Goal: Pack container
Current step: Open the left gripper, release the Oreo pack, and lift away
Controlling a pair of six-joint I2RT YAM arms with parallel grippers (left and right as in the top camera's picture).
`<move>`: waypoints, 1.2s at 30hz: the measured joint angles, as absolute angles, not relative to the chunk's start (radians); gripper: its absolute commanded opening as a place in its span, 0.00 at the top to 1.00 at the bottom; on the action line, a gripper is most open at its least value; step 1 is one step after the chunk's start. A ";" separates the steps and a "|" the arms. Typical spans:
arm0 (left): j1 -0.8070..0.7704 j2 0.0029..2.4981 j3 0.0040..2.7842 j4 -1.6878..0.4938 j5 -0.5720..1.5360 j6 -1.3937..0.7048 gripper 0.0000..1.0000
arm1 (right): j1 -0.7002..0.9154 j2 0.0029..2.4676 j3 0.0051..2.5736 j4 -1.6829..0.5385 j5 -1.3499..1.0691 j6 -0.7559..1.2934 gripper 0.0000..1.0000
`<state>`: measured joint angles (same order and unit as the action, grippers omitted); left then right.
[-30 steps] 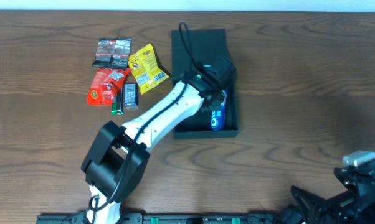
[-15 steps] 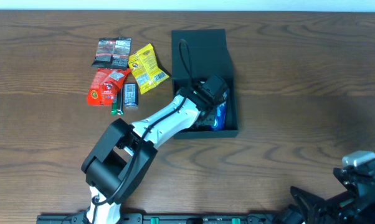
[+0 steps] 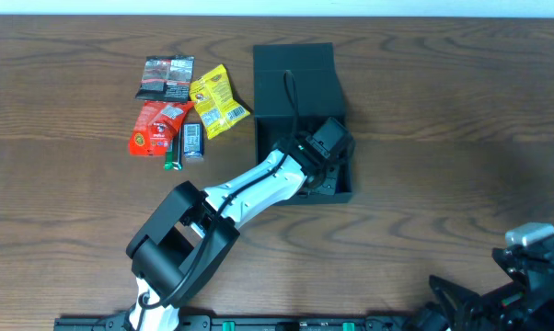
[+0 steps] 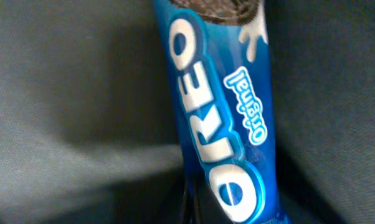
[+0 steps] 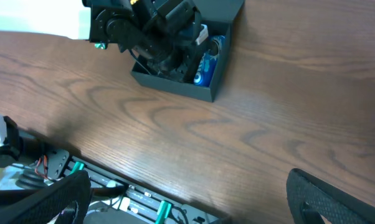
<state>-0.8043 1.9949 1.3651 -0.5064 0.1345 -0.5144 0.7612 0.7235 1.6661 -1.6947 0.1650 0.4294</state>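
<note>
The container (image 3: 343, 191) is a black square box with its flap lid (image 3: 294, 74) lying open at the far side. My left gripper (image 3: 326, 154) is down inside the box, near its front right corner. A blue Oreo packet (image 4: 222, 118) fills the left wrist view, running out from under the camera over the grey box floor. My fingertips just show at the bottom edge there, and the gripper is shut but empty. The packet also shows inside the box in the right wrist view (image 5: 207, 57). My right gripper (image 5: 187, 199) is open and empty, high over the near right of the table.
Left of the box lie a black packet (image 3: 166, 77), a yellow packet (image 3: 217, 101), a red packet (image 3: 157, 127), a small dark bar (image 3: 193, 140) and a small green item (image 3: 173, 165). The table's front rail (image 5: 113, 186) runs along its near edge.
My left gripper has moved from the box's far side toward its front right corner and lower into it. It now covers the Oreo packet in the overhead view. The right arm has not moved.
</note>
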 measured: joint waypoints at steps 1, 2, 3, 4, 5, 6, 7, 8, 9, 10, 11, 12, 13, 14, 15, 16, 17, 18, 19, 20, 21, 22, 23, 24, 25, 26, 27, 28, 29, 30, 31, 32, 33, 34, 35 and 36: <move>-0.805 1.995 1.365 -0.504 0.139 -0.514 0.94 | 0.761 0.723 1.666 -1.695 0.165 0.429 0.01; -0.805 1.995 1.365 -0.501 0.145 -0.514 0.94 | 0.761 0.723 1.666 -1.695 0.165 0.429 0.01; -0.804 1.995 1.365 -0.497 0.155 -0.514 0.94 | 0.761 0.723 1.666 -1.695 0.165 0.429 0.01; -0.803 1.995 1.365 -0.488 0.171 -0.514 0.94 | 0.761 0.723 1.666 -1.695 0.165 0.429 0.01; -0.803 1.995 1.365 -0.481 0.188 -0.514 0.94 | 0.761 0.723 1.666 -1.695 0.165 0.429 0.01; -0.803 1.995 1.365 -0.471 0.204 -0.514 0.94 | 0.761 0.723 1.666 -1.695 0.165 0.429 0.01; -0.804 1.995 1.365 -0.463 0.218 -0.515 0.94 | 0.761 0.723 1.666 -1.695 0.165 0.429 0.01; -0.804 1.995 1.365 -0.461 0.231 -0.515 0.94 | 0.761 0.723 1.666 -1.695 0.165 0.429 0.00; -0.803 1.995 1.365 -0.461 0.239 -0.515 0.94 | 0.761 0.723 1.666 -1.695 0.165 0.429 0.01; -0.803 1.995 1.365 -0.462 0.242 -0.515 0.94 | 0.761 0.723 1.666 -1.695 0.165 0.429 0.01; -0.802 1.995 1.365 -0.462 0.245 -0.515 0.94 | 0.761 0.723 1.666 -1.695 0.165 0.429 0.01; -0.802 1.995 1.365 -0.463 0.249 -0.515 0.95 | 0.761 0.723 1.666 -1.695 0.164 0.429 0.01; -0.801 1.995 1.365 -0.464 0.249 -0.515 0.94 | 0.761 0.723 1.666 -1.695 0.164 0.429 0.01; -0.798 1.995 1.365 -0.468 0.248 -0.515 0.94 | 0.761 0.723 1.666 -1.695 0.163 0.429 0.01; -0.795 1.995 1.366 -0.477 0.248 -0.515 0.94 | 0.761 0.723 1.666 -1.695 0.160 0.429 0.01; -0.791 1.995 1.368 -0.493 0.242 -0.515 0.94 | 0.761 0.723 1.666 -1.695 0.157 0.429 0.01; -0.786 1.995 1.375 -0.524 0.229 -0.514 0.94 | 0.761 0.723 1.666 -1.695 0.157 0.429 0.01; -0.780 1.994 1.385 -0.561 0.213 -0.510 0.94 | 0.761 0.723 1.666 -1.695 0.156 0.429 0.01; -0.773 1.990 1.401 -0.601 0.189 -0.499 0.94 | 0.761 0.723 1.666 -1.695 0.156 0.429 0.01; -0.767 1.983 1.419 -0.634 0.162 -0.492 0.94 | 0.761 0.723 1.666 -1.695 0.154 0.429 0.01; -0.764 1.971 1.447 -0.682 0.127 -0.478 0.94 | 0.761 0.723 1.666 -1.695 0.154 0.429 0.01; -0.762 1.953 1.475 -0.724 0.091 -0.467 0.94 | 0.761 0.723 1.666 -1.695 0.153 0.429 0.01; -0.762 1.924 1.509 -0.758 0.042 -0.455 0.94 | 0.761 0.723 1.666 -1.695 0.153 0.429 0.01; -0.761 1.893 1.533 -0.776 0.003 -0.446 0.94 | 0.761 0.723 1.666 -1.694 0.153 0.429 0.01; -0.760 1.856 1.556 -0.792 -0.037 -0.440 0.94 | 0.761 0.723 1.666 -1.695 0.153 0.429 0.01; -0.756 1.805 1.578 -0.804 -0.082 -0.434 0.94 | 0.761 0.723 1.666 -1.695 0.153 0.429 0.01; -0.746 1.751 1.594 -0.821 -0.121 -0.422 0.94 | 0.761 0.723 1.666 -1.695 0.152 0.429 0.01; -0.732 1.710 1.603 -0.838 -0.148 -0.417 0.94 | 0.761 0.723 1.666 -1.695 0.153 0.429 0.01; -0.703 1.657 1.611 -0.863 -0.180 -0.409 0.94 | 0.761 0.723 1.666 -1.695 0.153 0.429 0.01; -0.674 1.622 1.615 -0.881 -0.200 -0.402 0.94 | 0.761 0.723 1.666 -1.695 0.152 0.429 0.01; -0.624 1.583 1.616 -0.903 -0.219 -0.390 0.94 | 0.761 0.723 1.666 -1.695 0.152 0.429 0.01; -0.573 1.557 1.617 -0.917 -0.237 -0.381 0.94 | 0.761 0.723 1.666 -1.695 0.151 0.429 0.01; -0.514 1.540 1.617 -0.929 -0.249 -0.365 0.94 | 0.761 0.723 1.666 -1.695 0.150 0.429 0.01; -0.470 1.533 1.617 -0.936 -0.260 -0.354 0.94 | 0.761 0.723 1.666 -1.695 0.150 0.429 0.01; -0.413 1.531 1.617 -0.936 -0.262 -0.332 0.94 | 0.761 0.723 1.666 -1.695 0.149 0.429 0.01; -0.377 1.532 1.616 -0.935 -0.262 -0.313 0.94 | 0.761 0.723 1.666 -1.695 0.149 0.429 0.01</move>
